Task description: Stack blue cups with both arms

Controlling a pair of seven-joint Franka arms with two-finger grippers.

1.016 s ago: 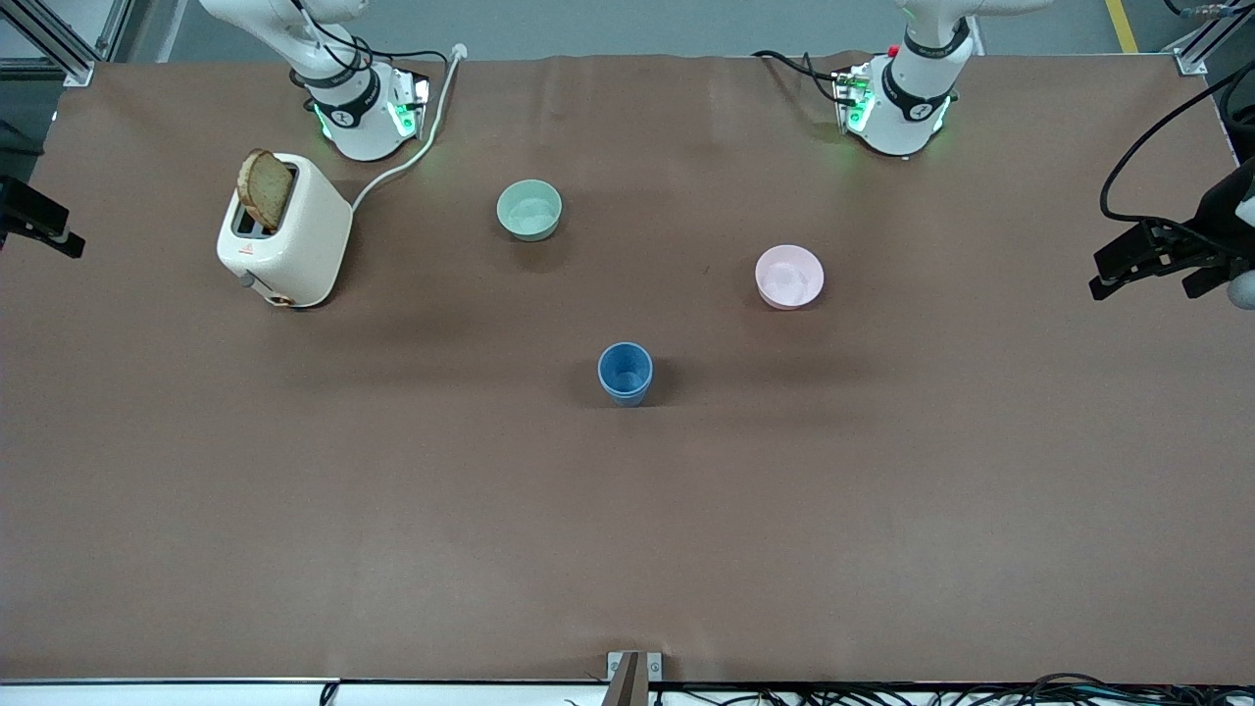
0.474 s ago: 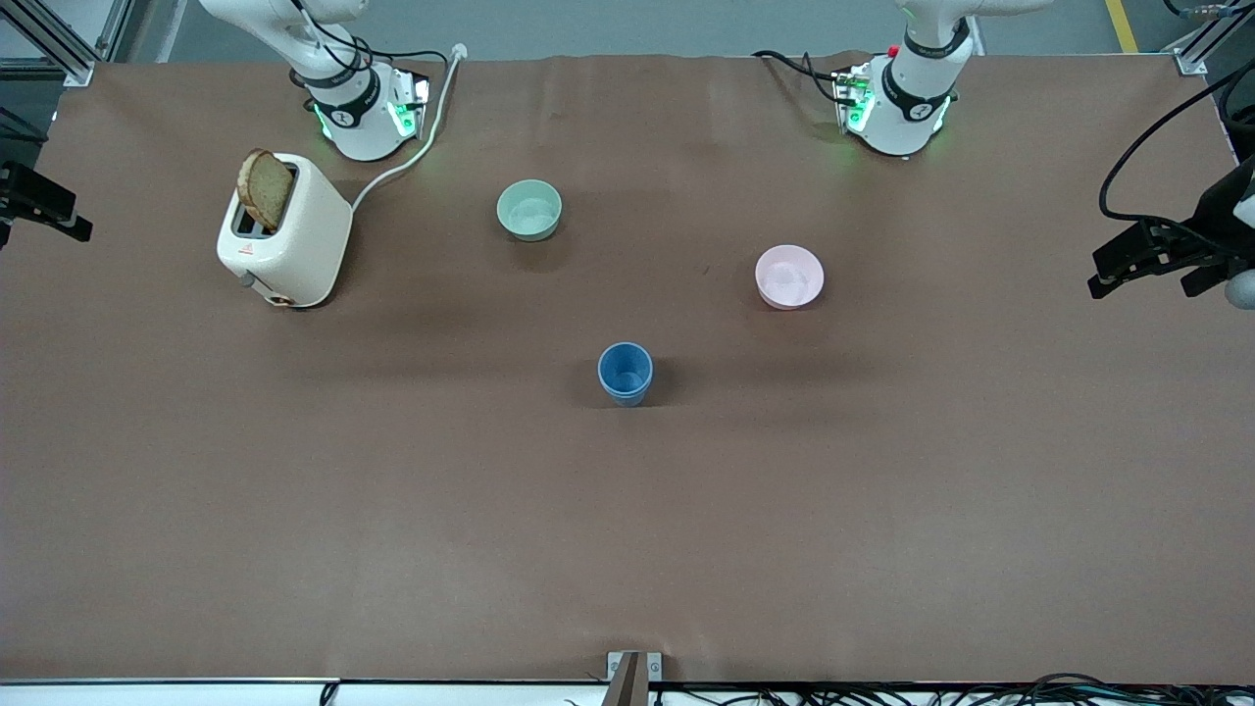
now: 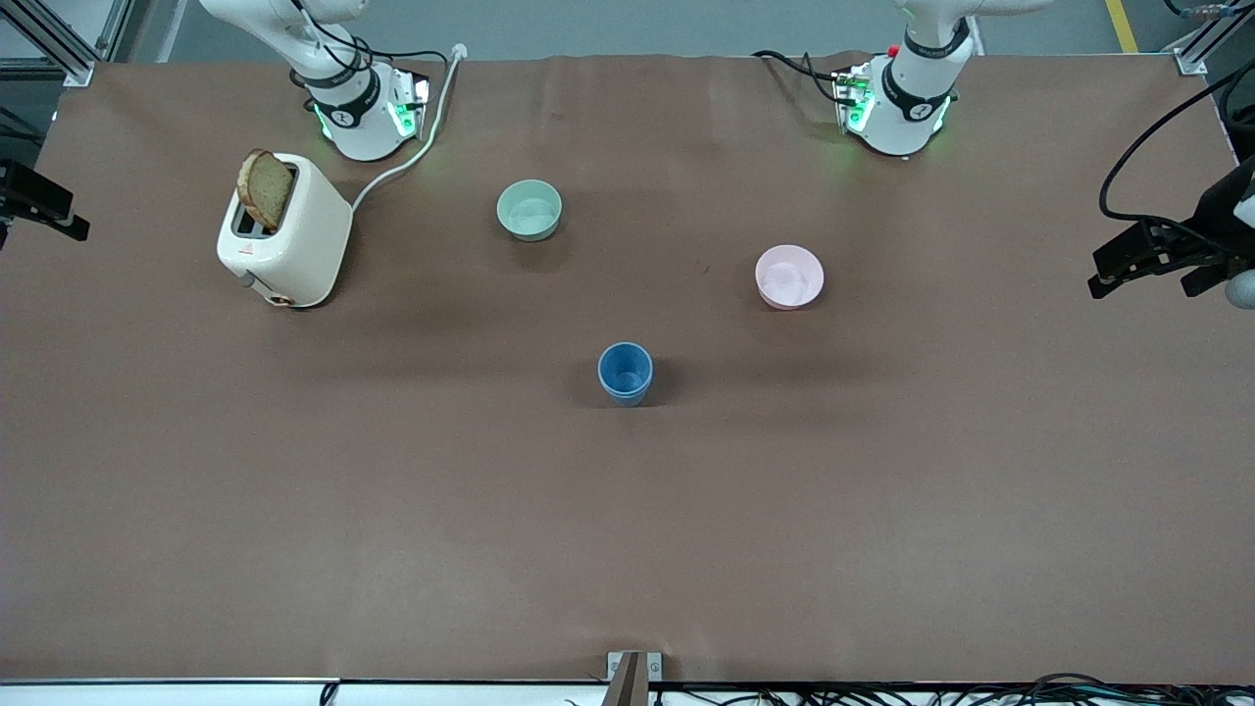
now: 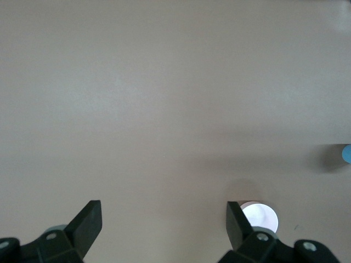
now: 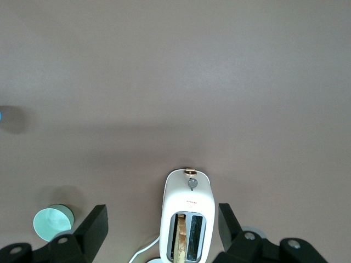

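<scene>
The blue cups (image 3: 625,373) stand upright in the middle of the table as one stack, one nested in the other, with two rims showing close together. No gripper touches them. My left gripper (image 3: 1140,288) is open and empty, up over the left arm's end of the table. In the left wrist view it (image 4: 163,220) is over bare table, with the cups (image 4: 346,153) a sliver at the frame's edge. My right gripper (image 3: 44,204) is up at the right arm's end of the table. The right wrist view shows it (image 5: 163,222) open and empty.
A pale green bowl (image 3: 529,209) and a pink bowl (image 3: 789,276) sit farther from the front camera than the cups. A white toaster (image 3: 284,231) holding a slice of bread stands toward the right arm's end, its cord running to that arm's base. The toaster (image 5: 187,211) also shows below the right gripper.
The right gripper has shifted slightly toward the robots' side at the table's end. The left gripper and the cups have stayed where they were.
</scene>
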